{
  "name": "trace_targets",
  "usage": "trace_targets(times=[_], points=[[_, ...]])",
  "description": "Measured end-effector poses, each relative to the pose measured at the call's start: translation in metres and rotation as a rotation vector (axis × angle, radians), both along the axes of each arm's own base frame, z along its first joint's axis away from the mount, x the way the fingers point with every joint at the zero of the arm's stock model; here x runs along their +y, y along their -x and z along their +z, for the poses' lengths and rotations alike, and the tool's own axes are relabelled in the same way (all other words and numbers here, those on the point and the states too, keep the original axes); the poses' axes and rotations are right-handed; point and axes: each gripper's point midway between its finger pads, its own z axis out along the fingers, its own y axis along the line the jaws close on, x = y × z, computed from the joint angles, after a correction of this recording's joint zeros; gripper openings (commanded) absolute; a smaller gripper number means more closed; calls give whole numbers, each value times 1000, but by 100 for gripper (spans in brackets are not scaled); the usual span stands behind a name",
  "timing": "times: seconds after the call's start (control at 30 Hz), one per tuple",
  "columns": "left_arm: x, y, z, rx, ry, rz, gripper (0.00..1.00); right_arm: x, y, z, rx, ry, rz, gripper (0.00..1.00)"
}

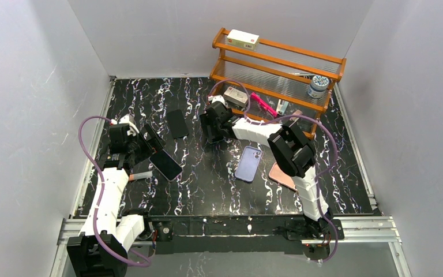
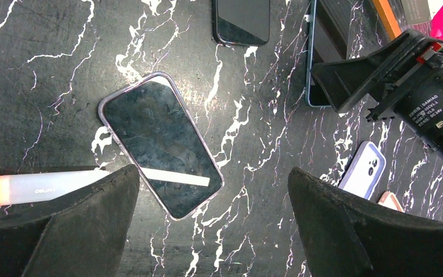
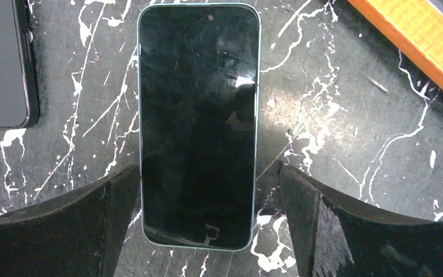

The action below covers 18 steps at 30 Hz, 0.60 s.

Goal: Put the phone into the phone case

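Note:
A phone (image 3: pixel 199 124) with a pale teal edge lies screen up on the black marble table. My right gripper (image 3: pixel 207 173) is open, with a finger on each side of the phone's near end and a gap on both sides. In the top view this gripper (image 1: pixel 213 130) hides that phone. A lilac phone case (image 1: pixel 248 163) lies back up in the middle, its camera opening showing (image 2: pixel 364 170). My left gripper (image 2: pixel 212 170) is open and empty, well above the table. Beside it lies a dark-screened phone in a clear pinkish rim (image 2: pixel 160 144), also in the top view (image 1: pixel 166 164).
A black phone (image 1: pixel 177 123) lies left of the right gripper. A marker (image 2: pixel 34 186) lies by my left finger. A rose-coloured case (image 1: pixel 281 176) is partly under the right arm. An orange rack (image 1: pixel 277 63) at the back right holds a box, a jar and a pink item.

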Motion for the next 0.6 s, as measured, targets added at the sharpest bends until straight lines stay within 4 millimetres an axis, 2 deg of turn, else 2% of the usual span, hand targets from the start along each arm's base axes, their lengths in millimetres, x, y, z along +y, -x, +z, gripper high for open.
trace_targets(times=[0.27,0.6], points=[[-1,0,0,0,0,-5,98,10,-13,-4,-29,27,3,96],[-1,0,1,-3,0,-5,98,10,-18,-6,-53,59,0,84]])
